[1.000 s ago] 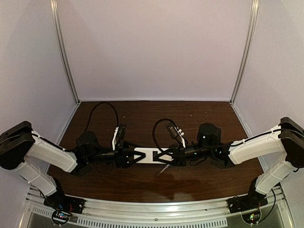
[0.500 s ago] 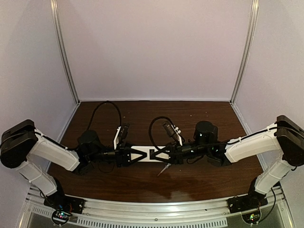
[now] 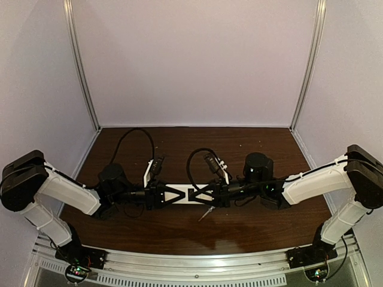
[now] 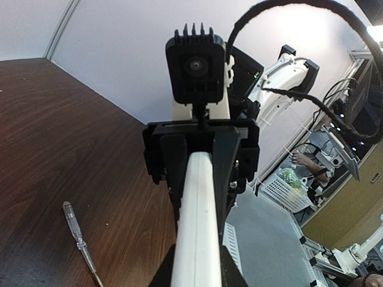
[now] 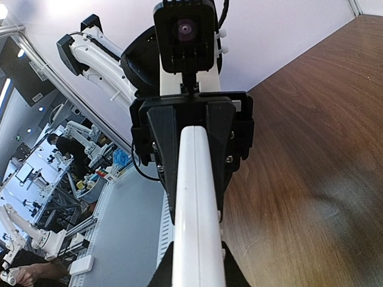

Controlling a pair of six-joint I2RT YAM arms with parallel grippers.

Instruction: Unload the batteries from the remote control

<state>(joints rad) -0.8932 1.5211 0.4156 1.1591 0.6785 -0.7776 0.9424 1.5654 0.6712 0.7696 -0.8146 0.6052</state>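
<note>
The remote control is a slim white bar held level above the table between both arms. My left gripper is shut on its left end and my right gripper on its right end, fingertips almost meeting at the middle. In the left wrist view the remote runs edge-on from my left gripper to the right gripper's black fingers. In the right wrist view the remote runs from my right gripper to the left gripper's fingers. No batteries show in any view.
A slim silvery screwdriver lies on the brown table just in front of the right gripper; it also shows in the left wrist view. White walls enclose the table on three sides. Cables loop above both wrists.
Both grippers have closed in along the remote toward each other, so less white shows between them. The whole pair has not shifted to either side. The screwdriver has not moved.
</note>
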